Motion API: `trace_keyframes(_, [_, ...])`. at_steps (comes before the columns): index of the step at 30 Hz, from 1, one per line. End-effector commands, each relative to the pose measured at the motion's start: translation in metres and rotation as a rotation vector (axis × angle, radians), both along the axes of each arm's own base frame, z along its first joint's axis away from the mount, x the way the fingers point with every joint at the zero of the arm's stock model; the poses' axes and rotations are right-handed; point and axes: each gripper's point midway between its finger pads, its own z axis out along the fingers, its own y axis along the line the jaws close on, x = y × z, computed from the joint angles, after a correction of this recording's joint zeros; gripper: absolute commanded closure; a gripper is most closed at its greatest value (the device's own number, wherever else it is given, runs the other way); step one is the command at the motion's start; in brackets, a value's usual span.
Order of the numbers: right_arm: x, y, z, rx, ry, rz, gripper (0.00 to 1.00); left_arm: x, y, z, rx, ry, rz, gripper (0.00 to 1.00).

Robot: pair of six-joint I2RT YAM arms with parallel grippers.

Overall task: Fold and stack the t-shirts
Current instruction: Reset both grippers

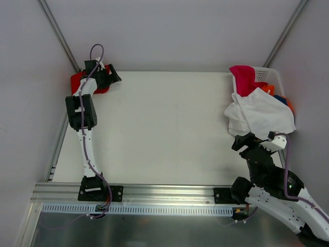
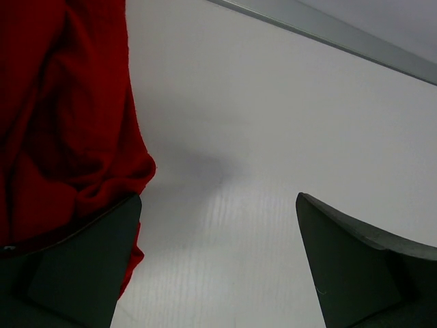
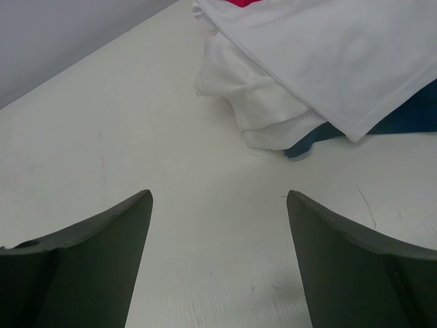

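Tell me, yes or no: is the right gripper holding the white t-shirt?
No: the right gripper stands open over the table, and the white t-shirt lies ahead of it, untouched.

lab cell: white walls (image 1: 169, 31), aluminium rail (image 1: 164, 193)

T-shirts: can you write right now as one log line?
left gripper: open, beside red t-shirt | right gripper: open, facing white t-shirt | basket: pink t-shirt draped over rim

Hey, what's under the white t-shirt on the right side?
A dark blue cloth pokes out beneath the white t-shirt, and orange cloth shows by the basket rim. How much more lies under it is covered.
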Motion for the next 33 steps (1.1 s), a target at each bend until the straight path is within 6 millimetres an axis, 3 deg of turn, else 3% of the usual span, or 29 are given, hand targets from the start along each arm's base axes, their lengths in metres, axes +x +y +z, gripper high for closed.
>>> trace_keyframes(1, [0.003, 0.003, 0.014, 0.032, -0.023, -0.008, 0.16, -0.008, 0.028, 0.03, 0.061, -0.022, 0.032, 0.01])
trace_keyframes(5, [0.002, 0.004, 0.014, 0.039, -0.018, 0.0, 0.17, -0.006, 0.024, 0.05, 0.063, -0.063, 0.007, 0.01])
trace_keyframes(9, [0.001, 0.003, 0.014, 0.05, -0.024, 0.004, 0.17, -0.005, 0.005, 0.087, 0.013, -0.123, -0.04, 0.01])
trace_keyframes(14, [0.006, 0.013, 0.009, 0.029, -0.007, 0.023, 0.18, -0.002, -0.064, 0.169, -0.087, -0.295, -0.243, 0.01])
trace_keyframes(17, [0.015, 0.028, 0.003, 0.016, 0.007, 0.047, 0.17, -0.007, -0.111, 0.235, -0.14, -0.42, -0.349, 0.01])
trace_keyframes(18, [0.017, 0.032, -0.002, -0.002, 0.018, 0.057, 0.17, -0.013, -0.133, 0.267, -0.172, -0.471, -0.381, 0.01])
trace_keyframes(19, [0.019, 0.036, -0.003, -0.009, 0.023, 0.063, 0.17, -0.017, -0.136, 0.281, -0.19, -0.49, -0.392, 0.01])
trace_keyframes(20, [0.023, 0.044, -0.004, -0.014, 0.034, 0.075, 0.17, -0.03, -0.16, 0.299, -0.222, -0.511, -0.451, 0.01])
trace_keyframes(21, [0.025, 0.048, -0.004, -0.024, 0.04, 0.085, 0.17, -0.039, -0.172, 0.313, -0.241, -0.533, -0.484, 0.01])
trace_keyframes(22, [0.027, 0.051, 0.0, -0.025, 0.038, 0.095, 0.17, -0.05, -0.191, 0.322, -0.255, -0.539, -0.517, 0.01])
trace_keyframes(25, [0.035, 0.073, 0.013, -0.061, 0.026, 0.176, 0.16, -0.08, -0.203, 0.338, -0.136, -0.59, -0.512, 0.01])
trace_keyframes(26, [0.038, 0.08, 0.022, -0.055, 0.01, 0.201, 0.15, -0.116, -0.216, 0.38, -0.068, -0.689, -0.522, 0.01])
trace_keyframes(27, [0.041, 0.087, 0.022, -0.093, 0.03, 0.226, 0.15, -0.111, -0.208, 0.349, 0.067, -0.662, -0.452, 0.01])
trace_keyframes(28, [0.042, 0.093, 0.035, -0.103, 0.023, 0.257, 0.15, -0.125, -0.213, 0.353, 0.089, -0.67, -0.448, 0.01])
trace_keyframes(29, [0.042, 0.097, 0.038, -0.122, 0.035, 0.274, 0.15, -0.151, -0.215, 0.375, 0.076, -0.707, -0.47, 0.01])
trace_keyframes(31, [0.046, 0.111, 0.037, -0.191, 0.076, 0.326, 0.14, -0.177, -0.215, 0.354, 0.029, -0.592, -0.494, 0.01])
trace_keyframes(32, [0.047, 0.116, 0.044, -0.204, 0.083, 0.345, 0.13, -0.195, -0.209, 0.364, 0.027, -0.582, -0.473, 0.01])
trace_keyframes(33, [0.048, 0.12, 0.045, -0.228, 0.102, 0.36, 0.13, -0.205, -0.206, 0.344, 0.051, -0.52, -0.466, 0.01])
